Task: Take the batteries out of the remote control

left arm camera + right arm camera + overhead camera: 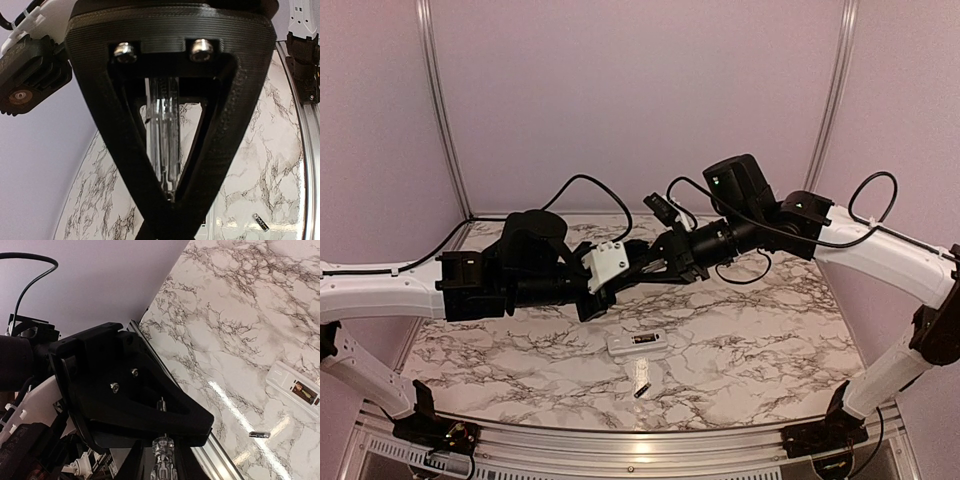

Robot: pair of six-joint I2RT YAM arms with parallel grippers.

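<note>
The white remote control (638, 343) lies on the marble table with its dark and orange recess facing up; the right wrist view also shows the remote control (294, 388). One small dark battery (642, 391) lies loose just in front of it, and that battery (259, 434) sits beside a glare streak. Above the table my two grippers meet tip to tip. My left gripper (638, 268) is shut on the thin metal end of a clear-handled screwdriver (167, 130). My right gripper (167, 465) has its fingers close on either side of the clear handle (165, 455).
A pale glare streak (640, 372) lies next to the loose battery. Purple walls close the back and sides. A metal rail (620, 440) runs along the near edge. Black cables (590, 185) hang behind the arms.
</note>
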